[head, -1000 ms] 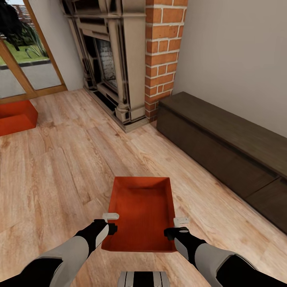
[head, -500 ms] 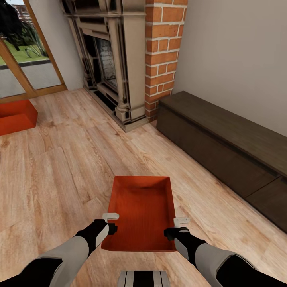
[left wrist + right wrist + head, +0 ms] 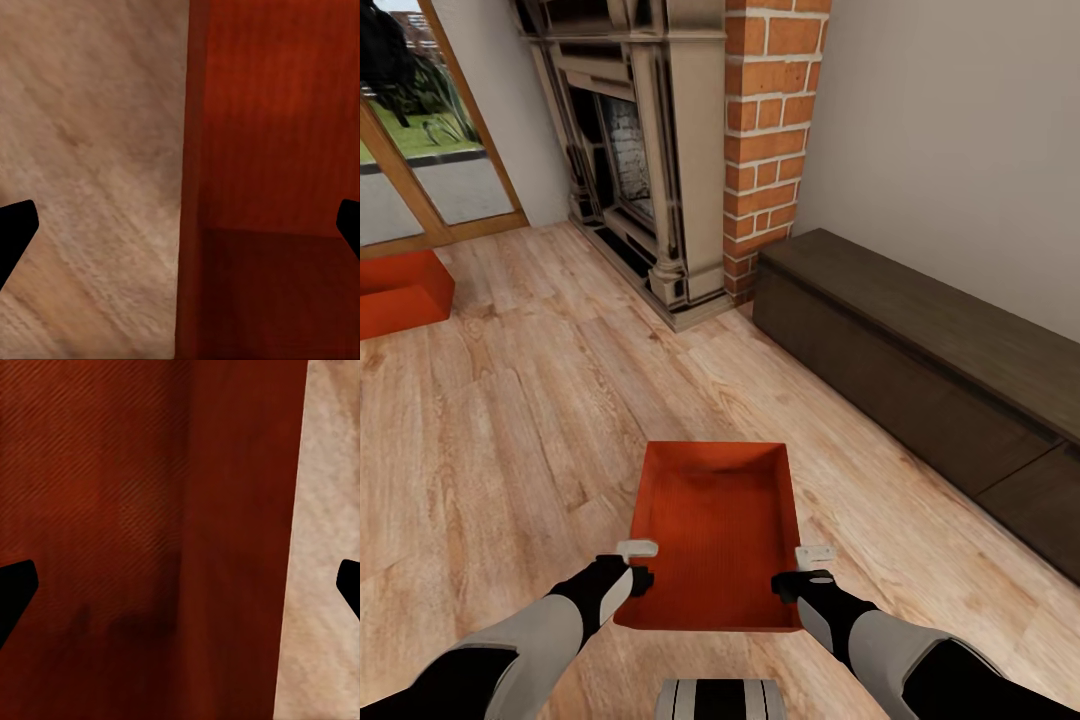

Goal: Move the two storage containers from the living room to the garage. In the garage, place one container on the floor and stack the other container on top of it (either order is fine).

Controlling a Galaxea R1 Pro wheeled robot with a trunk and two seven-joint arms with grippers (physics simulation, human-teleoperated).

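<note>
At 6 o'clock, an empty red bin [image 3: 718, 535] sits between two open grippers, left [image 3: 637, 548] and right [image 3: 815, 552]; another bin [image 3: 400, 292] at 10 o'clock.

Left gripper dips a touch; nothing else moves.

Over the last second my left gripper [image 3: 638, 560] has eased slightly toward me and down along the near left wall of the storage container [image 3: 715, 535]: its pale upper finger sat a shade farther away before and now lies a little nearer in the head view. In the left wrist view its dark fingers [image 3: 16, 232] stand wide apart, one over the wood floor [image 3: 90, 150] and one over the container's inside, with the wall running between them.
</note>
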